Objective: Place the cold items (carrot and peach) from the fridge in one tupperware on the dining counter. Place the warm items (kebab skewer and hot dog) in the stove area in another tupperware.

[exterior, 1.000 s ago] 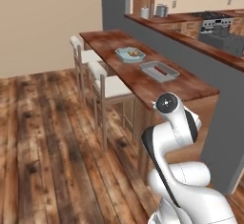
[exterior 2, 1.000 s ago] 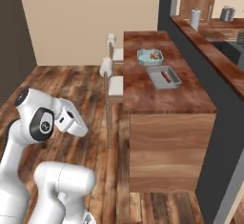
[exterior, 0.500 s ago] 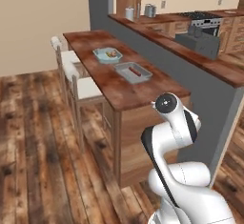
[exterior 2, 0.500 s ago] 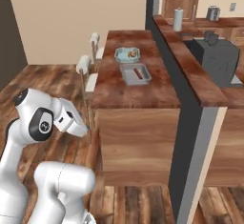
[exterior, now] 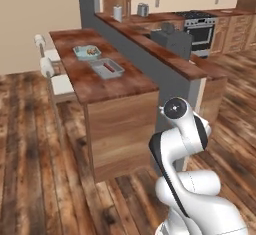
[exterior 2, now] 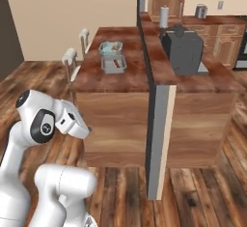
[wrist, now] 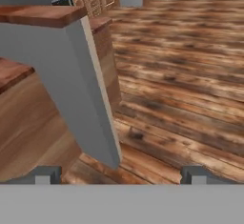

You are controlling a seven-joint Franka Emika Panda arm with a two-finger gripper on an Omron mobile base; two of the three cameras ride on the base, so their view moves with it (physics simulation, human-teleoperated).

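Fingertips [wrist: 47, 174] are spread wide with nothing held, gripper [wrist: 121, 174] aimed at the wood floor [wrist: 190, 75]; two tupperware [exterior: 106, 68] [exterior: 87, 52] sit side by side on the dining counter [exterior: 100, 86], each with food inside.

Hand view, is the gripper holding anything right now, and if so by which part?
Nothing is held. The gripper is open, its two fingertips wide apart with only wood floor between them, beside the counter's grey end wall.

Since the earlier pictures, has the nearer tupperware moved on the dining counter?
No. The nearer tupperware sits just in front of the other tupperware on the dining counter, as before. The whole view shifted because the base drove.
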